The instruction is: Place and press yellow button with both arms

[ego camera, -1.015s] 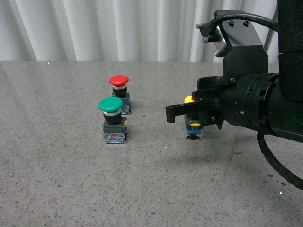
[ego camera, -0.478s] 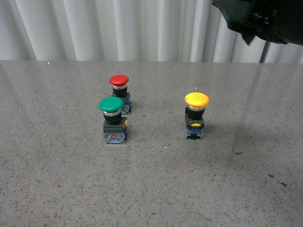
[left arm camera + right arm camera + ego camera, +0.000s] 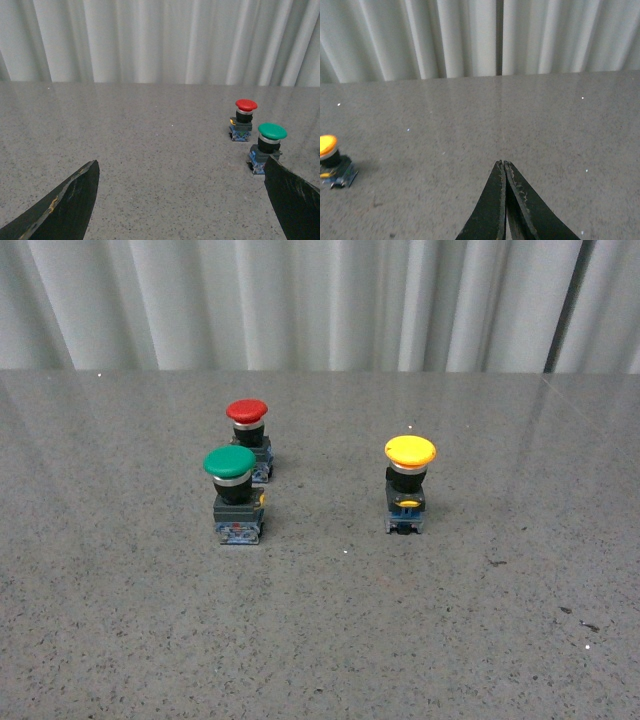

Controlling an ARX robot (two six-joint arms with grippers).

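Observation:
The yellow button (image 3: 409, 483) stands upright on the grey table, right of centre in the front view, with nothing touching it; neither arm shows there. The right wrist view catches the same yellow button (image 3: 331, 161) at its edge, well away from my right gripper (image 3: 503, 162), whose fingers are pressed together with nothing between them. My left gripper (image 3: 181, 169) is open, its two dark fingers (image 3: 70, 200) spread wide over bare table, the yellow button outside that view.
A green-capped button (image 3: 234, 493) and a red-capped button (image 3: 248, 438) stand close together left of the yellow one. In the left wrist view the green button (image 3: 267, 146) sits just beyond one finger, the red button (image 3: 243, 119) behind it. Pale curtains back the table.
A second ago my right arm filled the right of the front view with its gripper at the yellow button. It rose out of frame, and the button stands alone where it was.

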